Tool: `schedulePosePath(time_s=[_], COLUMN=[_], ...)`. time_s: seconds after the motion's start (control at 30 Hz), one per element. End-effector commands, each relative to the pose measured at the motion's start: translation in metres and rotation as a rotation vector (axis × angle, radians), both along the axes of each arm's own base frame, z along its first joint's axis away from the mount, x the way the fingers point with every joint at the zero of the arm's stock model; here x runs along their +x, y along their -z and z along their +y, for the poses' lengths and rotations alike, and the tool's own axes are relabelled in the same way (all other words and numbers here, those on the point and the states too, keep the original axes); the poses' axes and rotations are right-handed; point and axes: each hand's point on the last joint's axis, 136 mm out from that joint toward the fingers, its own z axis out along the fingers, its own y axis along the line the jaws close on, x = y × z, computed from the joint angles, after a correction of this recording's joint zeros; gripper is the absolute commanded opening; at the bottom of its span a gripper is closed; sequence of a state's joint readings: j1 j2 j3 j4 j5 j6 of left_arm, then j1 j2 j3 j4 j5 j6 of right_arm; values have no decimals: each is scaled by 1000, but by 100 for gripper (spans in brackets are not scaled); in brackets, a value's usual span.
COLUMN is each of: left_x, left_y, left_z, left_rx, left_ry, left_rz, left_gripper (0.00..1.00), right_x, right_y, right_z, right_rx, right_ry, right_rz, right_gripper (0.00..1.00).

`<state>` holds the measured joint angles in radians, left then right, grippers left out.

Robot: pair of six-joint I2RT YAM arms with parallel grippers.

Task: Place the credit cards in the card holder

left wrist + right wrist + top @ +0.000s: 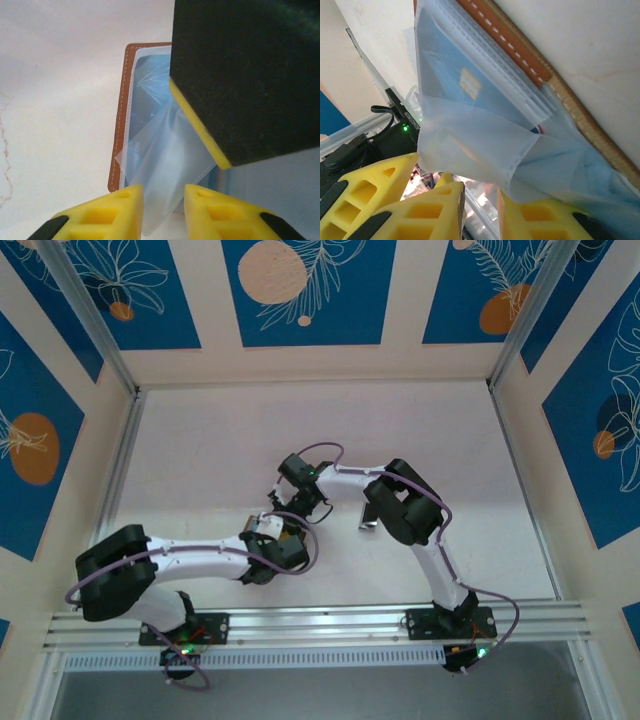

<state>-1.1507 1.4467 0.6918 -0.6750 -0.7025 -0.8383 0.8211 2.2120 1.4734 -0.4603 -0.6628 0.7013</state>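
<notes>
- Blue card (450, 85) seated in open card holder (120, 135); lifted clear sleeve (470, 145) looks unfilled.
- Right fingers (540, 220) part open by that sleeve; left fingers (110, 210) narrow beside it, grip unclear.

One overhead, two close on card holder (120, 131)

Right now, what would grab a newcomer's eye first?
A white left arm and right arm bend inward, meeting at the table's middle. Beneath them lies an open brown card holder, its clear sleeves holding a blue card, one sleeve lifted between the left pincer's yellow fingers.
</notes>
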Motion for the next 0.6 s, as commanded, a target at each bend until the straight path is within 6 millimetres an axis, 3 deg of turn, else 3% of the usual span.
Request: schedulePosePath(time_s=[0.0, 0.57], left_x=[-8, -4], left_y=[7, 5], left_z=[2, 6], left_rx=[51, 106], left_ry=[24, -13], left_rz=[49, 35], left_gripper=[22, 3], right_x=[-1, -2], right_y=[27, 16], right_z=[-13, -17], right_rx=[-98, -99], right_ry=[13, -10], right_rz=[14, -37], right_gripper=[25, 25])
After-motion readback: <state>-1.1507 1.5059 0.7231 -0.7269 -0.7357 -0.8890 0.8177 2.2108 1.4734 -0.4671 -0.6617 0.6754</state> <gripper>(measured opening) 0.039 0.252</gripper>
